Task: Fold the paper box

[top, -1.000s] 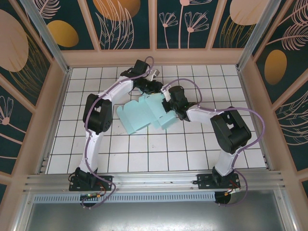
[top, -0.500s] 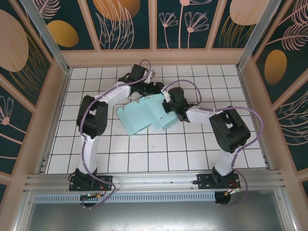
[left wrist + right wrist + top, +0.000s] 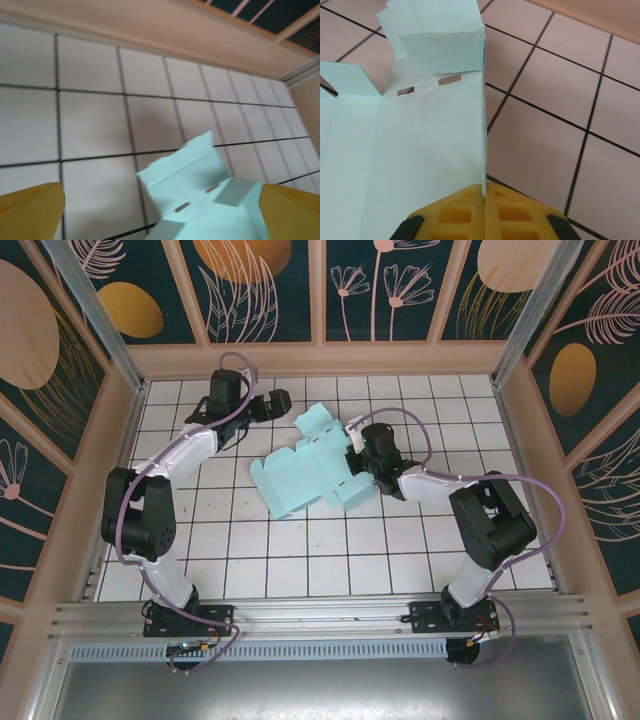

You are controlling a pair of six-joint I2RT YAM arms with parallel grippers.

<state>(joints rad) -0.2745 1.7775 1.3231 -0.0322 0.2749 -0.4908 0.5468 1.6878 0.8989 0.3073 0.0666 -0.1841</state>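
The paper box (image 3: 305, 475), judged to be thin, light, easily creased card, is pinched at an upright panel edge by the closed right claw (image 3: 484, 192). It lies just ahead of the wide-open, empty left claw (image 3: 278, 402). Flap edges near the creases are judged the best holds.

Paper box (image 3: 305, 472) + R arm (image 3: 435, 486) blocking worktop (image 3: 300, 565) centre; near tiles, far-R corner lying open; walls (image 3: 320, 358) hemming all sides.

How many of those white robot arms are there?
2: the left white arm stretches over the far-left tiles; the right white arm reaches the pale mint card cut-out mid-table.
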